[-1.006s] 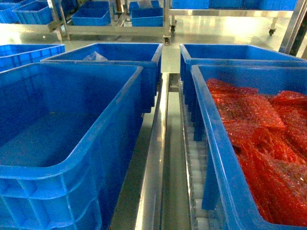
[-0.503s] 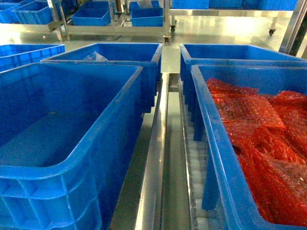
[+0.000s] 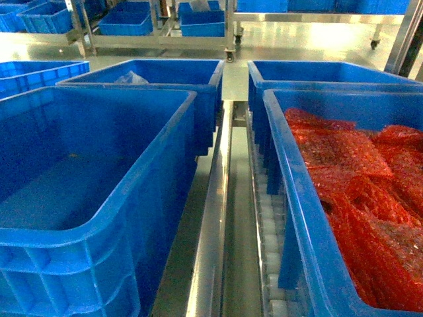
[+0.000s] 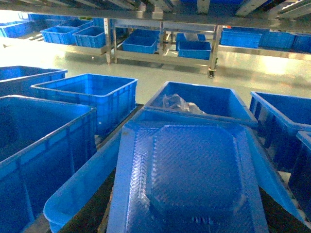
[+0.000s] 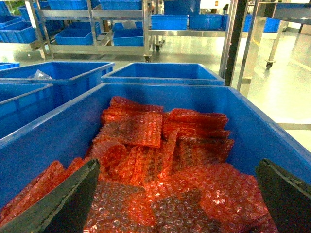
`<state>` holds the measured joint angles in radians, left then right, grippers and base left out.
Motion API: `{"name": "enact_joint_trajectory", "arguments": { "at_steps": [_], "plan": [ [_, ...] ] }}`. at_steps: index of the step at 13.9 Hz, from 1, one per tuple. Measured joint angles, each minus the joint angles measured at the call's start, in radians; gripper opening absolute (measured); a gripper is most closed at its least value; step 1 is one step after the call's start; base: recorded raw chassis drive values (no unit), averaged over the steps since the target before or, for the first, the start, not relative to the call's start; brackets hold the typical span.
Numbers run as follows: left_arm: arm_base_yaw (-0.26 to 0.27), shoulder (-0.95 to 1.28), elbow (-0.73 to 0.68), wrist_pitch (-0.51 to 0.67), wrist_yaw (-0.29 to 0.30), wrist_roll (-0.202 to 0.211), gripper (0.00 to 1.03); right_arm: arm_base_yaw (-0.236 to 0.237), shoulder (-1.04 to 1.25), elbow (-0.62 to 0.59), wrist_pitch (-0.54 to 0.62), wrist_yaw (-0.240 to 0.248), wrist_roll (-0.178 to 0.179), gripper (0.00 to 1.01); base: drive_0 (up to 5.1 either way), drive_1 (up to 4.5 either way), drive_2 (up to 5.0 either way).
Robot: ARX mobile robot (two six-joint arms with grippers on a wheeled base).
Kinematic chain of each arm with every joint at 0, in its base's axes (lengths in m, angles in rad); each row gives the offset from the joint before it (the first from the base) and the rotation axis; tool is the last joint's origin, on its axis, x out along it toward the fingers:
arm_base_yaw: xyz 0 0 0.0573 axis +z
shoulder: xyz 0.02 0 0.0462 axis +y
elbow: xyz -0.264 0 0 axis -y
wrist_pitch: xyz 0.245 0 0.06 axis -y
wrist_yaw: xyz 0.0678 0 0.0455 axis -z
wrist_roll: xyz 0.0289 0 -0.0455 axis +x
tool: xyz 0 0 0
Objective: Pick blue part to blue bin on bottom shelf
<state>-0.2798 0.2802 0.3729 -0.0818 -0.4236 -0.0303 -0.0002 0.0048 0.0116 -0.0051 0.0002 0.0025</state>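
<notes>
The right gripper [image 5: 177, 199] is held wide open above a blue bin [image 5: 272, 141] full of red bubble-wrap bags [image 5: 146, 145]. Its two dark fingers [image 5: 63, 199] are seen at the bottom corners of the right wrist view, far apart, and nothing is held between them. The bags lie just below and ahead of the fingers.

The left gripper itself is not seen clearly in the left wrist view, so how far it is open cannot be told. A blue part [image 4: 189, 179], a flat ribbed tray, is seen right under that camera, tilted over a blue bin [image 4: 73, 201]. Past it a bin with a clear bag [image 4: 177, 103] is seen.

No arm is seen in the head view.
</notes>
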Motion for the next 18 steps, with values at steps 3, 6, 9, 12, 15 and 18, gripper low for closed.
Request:
{"name": "enact_joint_trajectory", "arguments": {
  "at_steps": [3, 6, 9, 12, 15, 18],
  "plan": [
    [0.000, 0.000, 0.000, 0.000, 0.000, 0.000, 0.43, 0.000, 0.000, 0.000, 0.000, 0.000, 0.000, 0.98, 0.0, 0.00, 0.0],
    [-0.056, 0.032, 0.017, -0.127, -0.212, 0.060, 0.43, 0.000, 0.000, 0.000, 0.000, 0.000, 0.000, 0.98, 0.0, 0.00, 0.0],
    [-0.146, 0.163, 0.024, 0.071, -0.213, 0.081, 0.43, 0.000, 0.000, 0.000, 0.001, 0.000, 0.000, 0.98, 0.0, 0.00, 0.0],
    [-0.065, 0.644, 0.129, 0.425, 0.003, 0.047, 0.43, 0.000, 0.000, 0.000, 0.000, 0.000, 0.000, 0.98, 0.0, 0.00, 0.0],
    [-0.057, 0.887, 0.229, 0.378, 0.080, -0.106, 0.60, 0.000, 0.000, 0.000, 0.000, 0.000, 0.000, 0.98, 0.0, 0.00, 0.0],
    [-0.057, 0.862, 0.245, 0.397, 0.077, -0.140, 0.99, 0.000, 0.000, 0.000, 0.000, 0.000, 0.000, 0.98, 0.0, 0.00, 0.0]
  ]
}}
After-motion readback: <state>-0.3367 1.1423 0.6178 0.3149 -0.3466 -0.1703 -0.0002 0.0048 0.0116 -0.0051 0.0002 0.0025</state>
